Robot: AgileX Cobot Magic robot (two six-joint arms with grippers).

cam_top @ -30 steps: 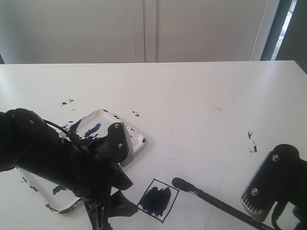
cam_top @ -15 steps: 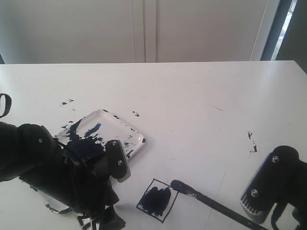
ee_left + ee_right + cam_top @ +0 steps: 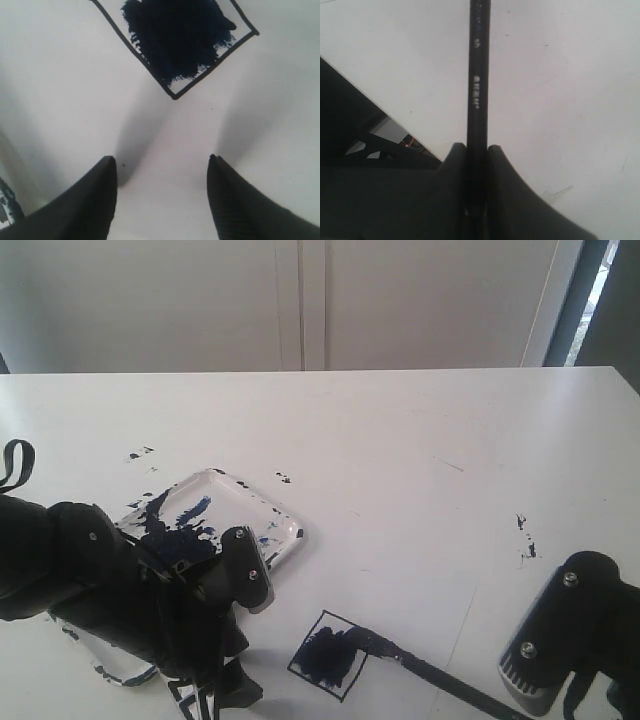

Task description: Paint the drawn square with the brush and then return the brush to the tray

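The left arm (image 3: 120,590) lies dark across the 8 o'clock part of the white counter (image 3: 420,430), covering the near half of the tray (image 3: 296,532). The tray's clear floor shows a blue-black blotch and streaks. The left pincer (image 3: 161,165) hovers over bare counter with its jaws apart and nothing between them.

At 5 o'clock from the tray, and apart from it, is the drawn square (image 3: 330,658). Dark blue fills most of its inside, with white left along some edges in the left wrist view.

The brush (image 3: 430,675) has its bristle end on the square's 2 o'clock corner, and its black handle runs off toward 4 o'clock. There the right pincer (image 3: 476,155) is clamped on the handle. Small paint specks (image 3: 524,530) dot the counter at 12 o'clock from the right arm.
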